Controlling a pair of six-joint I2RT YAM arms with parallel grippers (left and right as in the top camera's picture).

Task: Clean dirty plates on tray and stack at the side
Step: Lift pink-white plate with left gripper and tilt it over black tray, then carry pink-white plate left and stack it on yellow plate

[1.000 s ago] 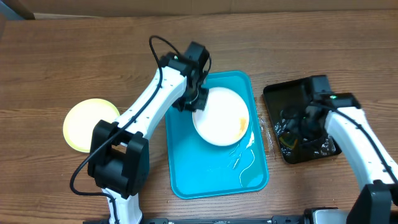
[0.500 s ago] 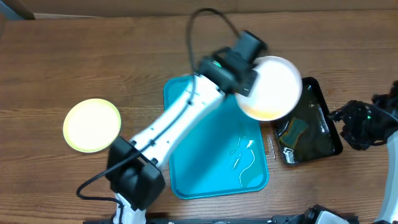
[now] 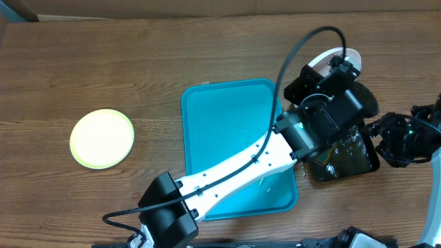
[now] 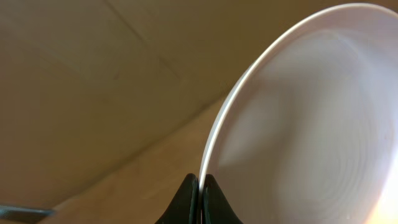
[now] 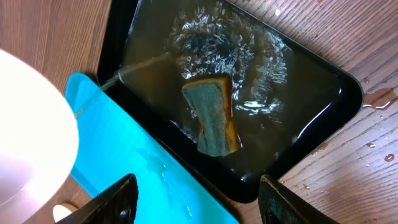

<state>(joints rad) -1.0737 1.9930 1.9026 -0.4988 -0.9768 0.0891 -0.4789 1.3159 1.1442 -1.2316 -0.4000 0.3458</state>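
From overhead, the left arm (image 3: 241,169) reaches from the near edge of the counter (image 3: 138,62) diagonally across the turquoise tray (image 3: 220,117) to the far right. The left pincer (image 3: 336,69) is closed on the rim of a white plate (image 3: 333,55). The plate is lifted off the turquoise tray and tipped steeply, so only a narrow crescent of it shows beyond the wrist, above the far end of the black tray (image 3: 365,158). The turquoise tray lies in the middle of the counter with no plate on it and a little water near its right corner. A yellow-green plate (image 3: 102,138) lies flat on the counter, well apart to the left of the tray. The right pincer (image 3: 383,134) hangs at the right edge of the black tray.

In the left wrist view the two fingers (image 4: 186,202) are pressed together on the thin edge of the white plate. The plate's pale face fills the right half of the picture, with plain brown surfaces behind it.

In the right wrist view the jaws stand wide apart with nothing between them, above the near rim of the black tray. That tray holds murky water with a patch of foam. A green-topped yellow sponge (image 5: 214,118) lies in it near the middle. A corner of the turquoise tray sits just beside the black tray at lower left, and the white plate shows at the left edge. Water drops (image 5: 379,99) lie on the wood at right.
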